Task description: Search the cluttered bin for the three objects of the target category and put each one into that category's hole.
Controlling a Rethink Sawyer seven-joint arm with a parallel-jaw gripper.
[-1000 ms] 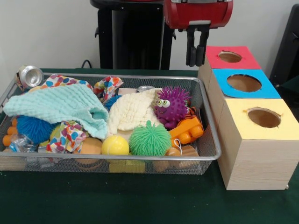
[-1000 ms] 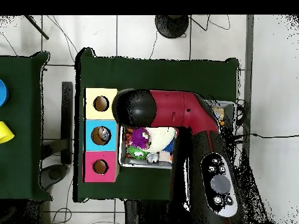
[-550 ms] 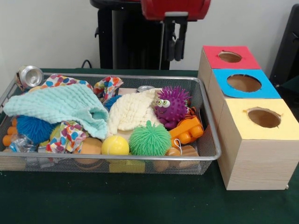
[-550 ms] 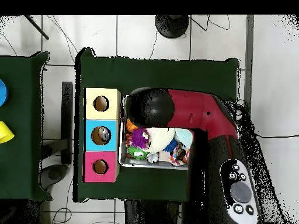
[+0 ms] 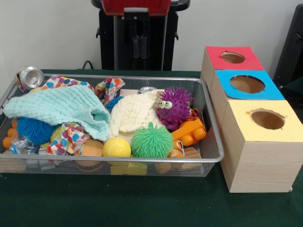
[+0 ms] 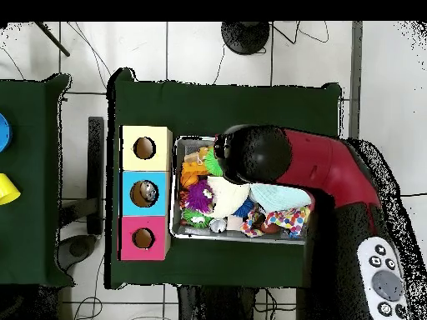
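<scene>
My gripper [image 5: 138,47] hangs high over the near part of the wire bin [image 5: 208,111], closed and holding nothing. In the overhead view the arm's black head [image 6: 258,154] hides it. Among the bin's clutter are a purple spiky ball with eyes [image 5: 174,108], a green spiky ball [image 5: 152,140], a blue spiky ball [image 5: 34,130], a yellow ball [image 5: 116,147] and an orange toy [image 5: 189,132]. A cream cloth [image 5: 132,113] and a mint cloth [image 5: 61,108] cover other things. Right of the bin stand three boxes with holes: red [image 5: 233,57], blue [image 5: 247,84], yellow [image 5: 267,119].
A silver can [image 5: 31,76] leans at the bin's far left corner, and another can top [image 5: 147,89] shows behind the cream cloth. Patterned cloths [image 5: 71,137] lie among the toys. In the overhead view something grey sits in the blue box's hole [image 6: 144,193].
The arm has swung from above the bin's right end leftward across the front view, now hanging over the bin's near middle. Nothing in the bin has moved.
</scene>
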